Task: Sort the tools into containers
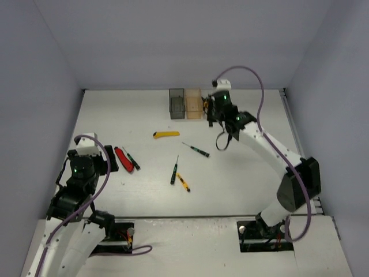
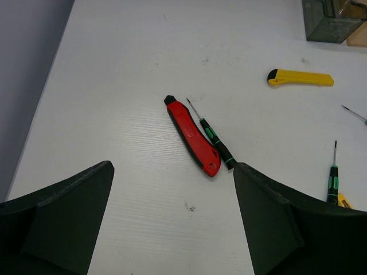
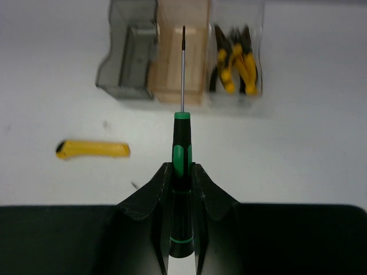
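Observation:
My right gripper point(image 3: 182, 167) is shut on a black-green screwdriver point(image 3: 182, 146), held above the table with its tip toward the orange container point(image 3: 182, 63). The smoky grey container point(image 3: 129, 57) stands to its left. The clear container point(image 3: 236, 57) on its right holds yellow-handled pliers point(image 3: 232, 60). In the top view this gripper point(image 1: 209, 111) hovers just in front of the containers. My left gripper point(image 2: 172, 166) is open over bare table, just short of the red-handled cutter point(image 2: 193, 136) and the black-green screwdriver point(image 2: 213, 136) beside it.
A yellow utility knife point(image 1: 166, 134) lies mid-table. Near it lie a black-green screwdriver point(image 1: 196, 149), another one point(image 1: 174, 171) and a yellow screwdriver point(image 1: 183, 182). Grey walls close in the left, back and right sides of the table point(image 1: 248, 173).

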